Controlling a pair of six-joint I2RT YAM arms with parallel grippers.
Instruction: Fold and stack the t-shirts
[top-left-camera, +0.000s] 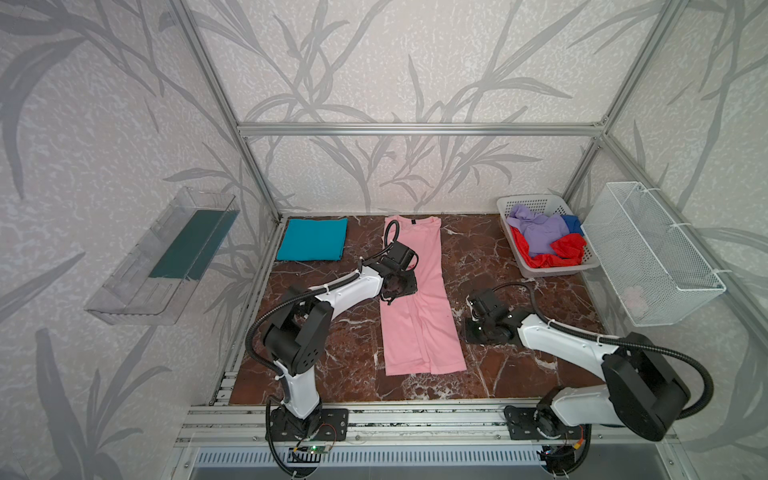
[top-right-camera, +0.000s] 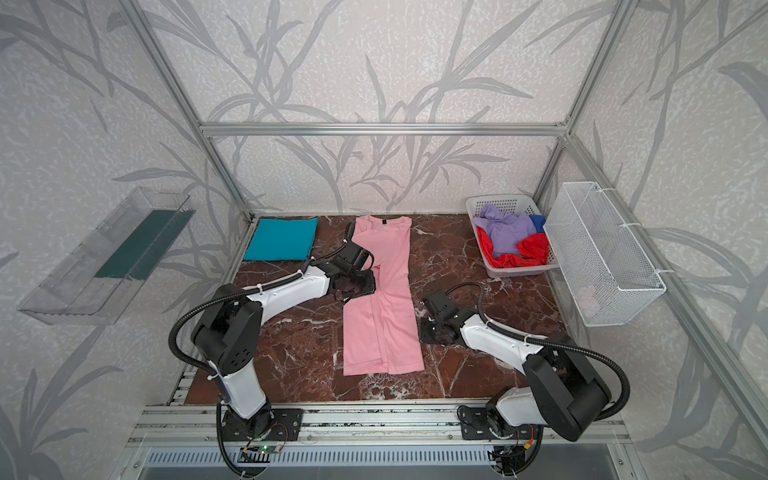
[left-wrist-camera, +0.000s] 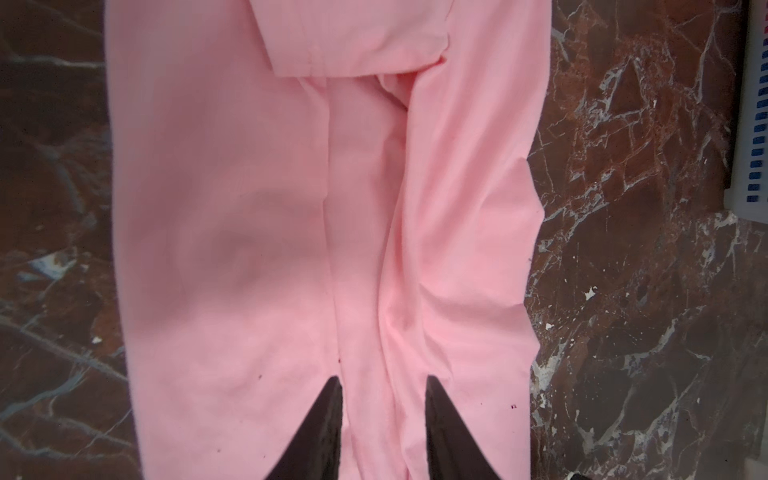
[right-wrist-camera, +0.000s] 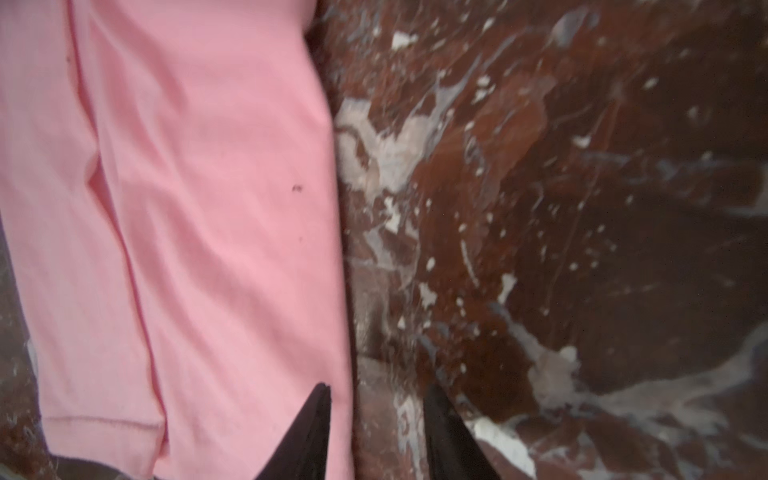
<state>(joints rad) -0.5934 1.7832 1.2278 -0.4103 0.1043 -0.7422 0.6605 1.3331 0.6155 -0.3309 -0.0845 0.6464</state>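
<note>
A light pink t-shirt (top-left-camera: 419, 316) (top-right-camera: 386, 324) lies in a long narrow strip down the middle of the marble table, sides folded in and neck label at the far end. My left gripper (left-wrist-camera: 383, 380) hovers open over the strip's middle (left-wrist-camera: 249, 208), with only flat fabric between its fingers. My right gripper (right-wrist-camera: 377, 386) is open astride the shirt's right edge (right-wrist-camera: 208, 208), one finger over pink cloth and one over marble. A folded teal t-shirt (top-left-camera: 312, 239) rests at the back left. Lavender (top-left-camera: 544, 232), red (top-left-camera: 569, 247) and blue (top-left-camera: 575, 222) shirts lie crumpled in the basket.
The white perforated basket (top-left-camera: 552, 270) stands at the back right corner. A white wire mesh bin (top-left-camera: 652, 257) hangs on the right wall and a clear plastic shelf (top-left-camera: 158, 257) on the left wall. Bare marble (top-left-camera: 519, 365) shows to the right of the pink shirt.
</note>
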